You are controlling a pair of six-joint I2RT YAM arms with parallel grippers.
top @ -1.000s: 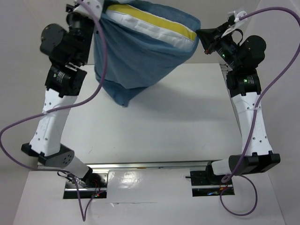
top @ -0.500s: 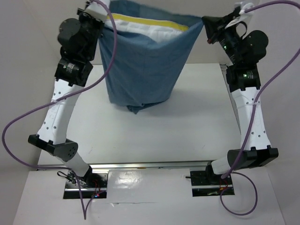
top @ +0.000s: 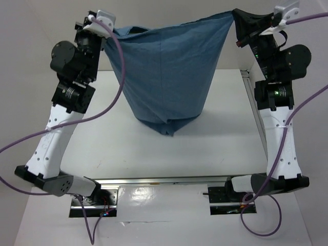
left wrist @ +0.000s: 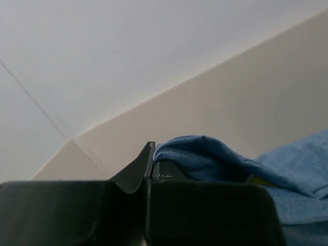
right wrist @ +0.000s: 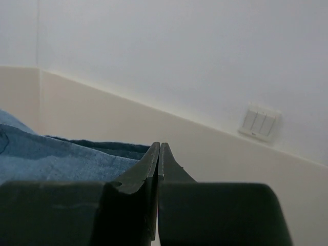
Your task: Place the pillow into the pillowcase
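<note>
The left pincer (top: 110,29) and right pincer (top: 237,18) stay clenched on the pillowcase (top: 169,72) at its top corners, stretching it wider across the upper frame above the tabletop (top: 215,148). The pillow, earlier showing at the mouth, has sunk out of sight inside.

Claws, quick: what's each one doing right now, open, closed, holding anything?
Left claw: closed, gripping one top corner of the pillowcase.
Right claw: closed, gripping the opposite top corner.

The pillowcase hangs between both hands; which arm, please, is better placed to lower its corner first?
Probably the left: the left hand holds its pillowcase corner lower, cloth slack beside it; the right hand holds its corner higher and taut.
</note>
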